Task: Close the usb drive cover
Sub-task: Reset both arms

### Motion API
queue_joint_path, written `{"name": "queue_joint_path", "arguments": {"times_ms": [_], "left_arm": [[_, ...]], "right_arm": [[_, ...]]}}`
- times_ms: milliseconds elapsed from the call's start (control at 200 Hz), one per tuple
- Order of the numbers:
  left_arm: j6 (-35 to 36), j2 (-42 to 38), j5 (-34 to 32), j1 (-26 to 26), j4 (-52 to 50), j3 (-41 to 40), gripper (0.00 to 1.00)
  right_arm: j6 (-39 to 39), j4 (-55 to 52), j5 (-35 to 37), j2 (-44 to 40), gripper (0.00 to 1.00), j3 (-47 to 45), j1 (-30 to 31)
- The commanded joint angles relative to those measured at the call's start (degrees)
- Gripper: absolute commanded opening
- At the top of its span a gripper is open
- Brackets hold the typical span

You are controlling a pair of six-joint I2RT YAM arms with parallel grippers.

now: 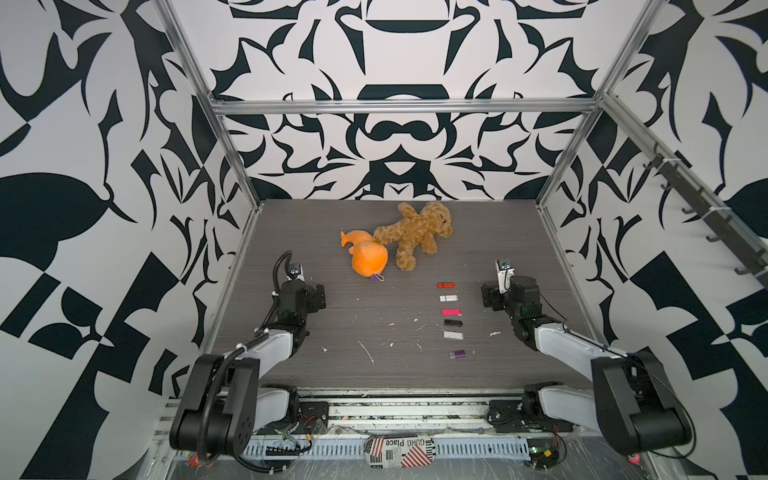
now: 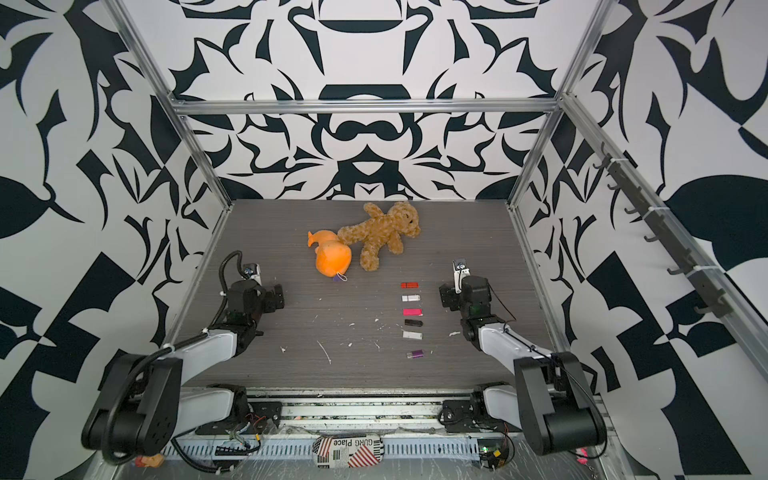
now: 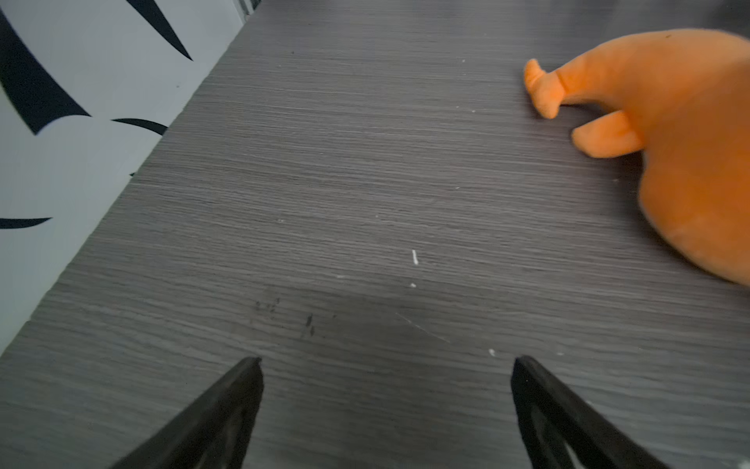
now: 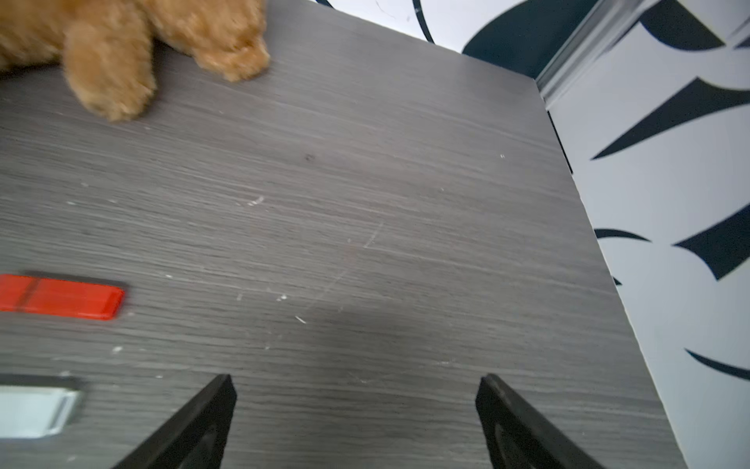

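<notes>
Both sets of jaws were spread wide and empty. The left gripper (image 3: 385,365) hovered over bare table (image 3: 324,182) near the orange plush (image 3: 669,142). The right gripper (image 4: 355,381) hung near the red USB drive (image 4: 61,298), which headed a column of drives. The purple USB drive (image 1: 459,354) lay at the column's front end.

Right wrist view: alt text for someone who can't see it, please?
Two black fingers, spread wide and empty, over a dark wood-grain table. Beside them lie a red USB drive and a white USB drive; a brown teddy bear lies beyond, and a patterned wall borders the table.
</notes>
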Motion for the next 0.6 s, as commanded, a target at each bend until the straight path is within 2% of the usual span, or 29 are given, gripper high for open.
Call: {"name": "queue_joint_path", "arguments": {"times_ms": [0,55,120,160,250,350,475,595], "left_arm": [[1.24,5.01,-1.31,1.60,23.25,-1.00,0.99],[1.57,9.56,1.70,2.54,26.59,-0.60,0.99],[3.46,15.05,6.54,2.76,32.24,-0.65,0.99],[4.77,17.14,6.81,2.72,36.41,-0.90,0.99],[3.16,13.38,9.69,3.61,27.79,0.28,0.99],[4.07,15.54,10.54,3.86,28.73,1.74,0.99],[3.15,13.91,10.63,3.77,18.42,5.57,0.99],[4.00,15.12,10.09,3.78,23.59,4.14,0.99]], "right_arm": [[4.71,22.03,2.04,3.89,0.99,-2.85,-0.35],[6.05,25.81,2.00,5.03,0.99,-4.05,-0.40],[4.42,29.46,-3.18,8.30,1.00,-4.74,-0.43],[3.60,33.22,-5.02,11.35,0.99,-5.48,-0.47],[3.78,44.56,-4.54,18.61,0.99,-6.79,-0.33],[4.85,31.13,-2.84,15.13,0.99,-2.62,-0.35],[4.33,26.74,-3.79,16.09,0.99,0.66,-0.33],[4.93,28.01,-1.80,16.37,0.99,0.14,-0.39]]}}
